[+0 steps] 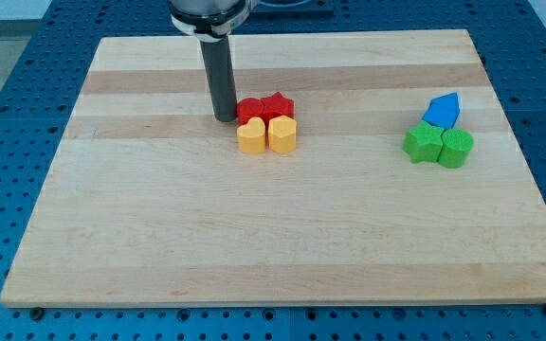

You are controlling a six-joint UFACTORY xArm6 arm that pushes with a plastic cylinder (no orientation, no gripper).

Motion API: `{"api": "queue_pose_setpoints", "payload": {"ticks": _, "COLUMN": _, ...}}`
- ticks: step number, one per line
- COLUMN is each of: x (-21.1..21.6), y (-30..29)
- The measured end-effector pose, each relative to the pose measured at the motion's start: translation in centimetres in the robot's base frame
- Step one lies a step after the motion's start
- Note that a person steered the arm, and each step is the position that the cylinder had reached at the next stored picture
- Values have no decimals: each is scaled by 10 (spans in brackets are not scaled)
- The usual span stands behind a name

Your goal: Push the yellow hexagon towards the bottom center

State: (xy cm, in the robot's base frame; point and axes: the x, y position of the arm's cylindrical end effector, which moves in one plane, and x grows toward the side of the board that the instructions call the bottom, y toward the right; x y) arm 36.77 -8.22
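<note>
The yellow hexagon (282,134) sits a little above the board's middle, touching a yellow heart-shaped block (251,136) on its left. Just behind them are a red round block (248,108) and a red star (277,104). My tip (226,117) stands on the board at the left of the red round block, touching or nearly touching it, up and left of the yellow heart. The yellow hexagon is on the far side of the cluster from my tip.
At the view's right a blue block (443,111) sits above a green star-like block (424,144) and a green round block (456,148), all close together. The wooden board (273,246) lies on a blue perforated table.
</note>
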Motion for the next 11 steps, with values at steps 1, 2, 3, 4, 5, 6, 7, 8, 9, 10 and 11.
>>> {"api": "queue_pose_setpoints", "payload": {"ticks": 1, "x": 0, "y": 0}}
{"api": "queue_pose_setpoints", "payload": {"ticks": 2, "x": -18, "y": -1}}
{"api": "queue_pose_setpoints", "payload": {"ticks": 3, "x": -53, "y": -1}}
{"api": "queue_pose_setpoints", "payload": {"ticks": 4, "x": -74, "y": 18}}
{"api": "queue_pose_setpoints", "payload": {"ticks": 5, "x": -77, "y": 61}}
{"api": "queue_pose_setpoints", "payload": {"ticks": 6, "x": -76, "y": 97}}
{"api": "queue_pose_setpoints", "payload": {"ticks": 7, "x": -73, "y": 119}}
{"api": "queue_pose_setpoints", "payload": {"ticks": 8, "x": -67, "y": 135}}
{"api": "queue_pose_setpoints", "payload": {"ticks": 9, "x": -59, "y": 135}}
{"api": "queue_pose_setpoints", "payload": {"ticks": 10, "x": -46, "y": 135}}
{"api": "queue_pose_setpoints", "payload": {"ticks": 11, "x": -30, "y": 135}}
